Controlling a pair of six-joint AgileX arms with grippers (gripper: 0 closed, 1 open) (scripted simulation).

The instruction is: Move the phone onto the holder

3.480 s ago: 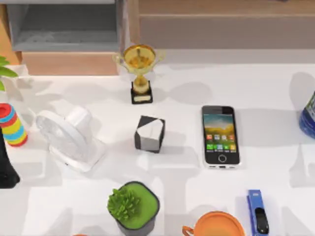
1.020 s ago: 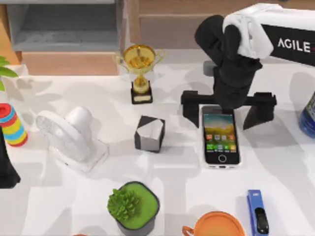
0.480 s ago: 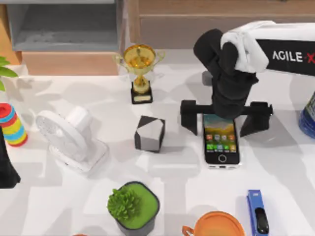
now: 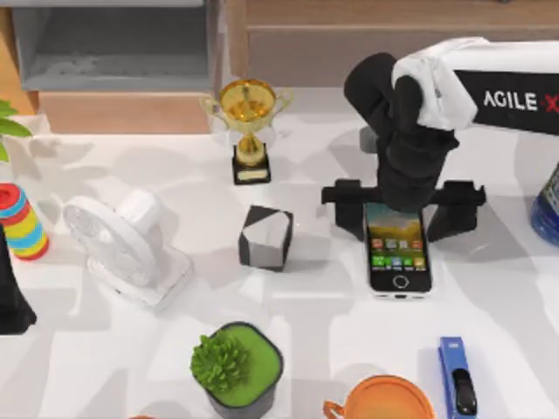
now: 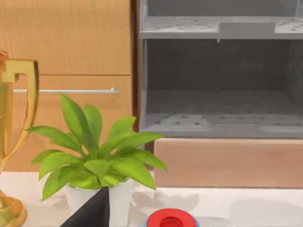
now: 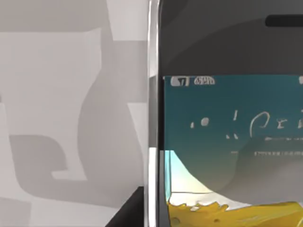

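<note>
The phone (image 4: 398, 251) lies flat on the white counter (image 4: 489, 288) at about 3 o'clock from the black-and-white holder (image 4: 265, 236), screen up, home button toward the near edge. In the right wrist view the phone (image 6: 227, 123) sits close under the camera. The right pincer (image 4: 402, 209) hangs over the phone's far end, its 2 fingers (image 4: 349, 208) straddling the phone's 2 long sides; whether they press its rim I cannot tell. At 11 o'clock from the holder stands a gold trophy (image 4: 248, 122).
</note>
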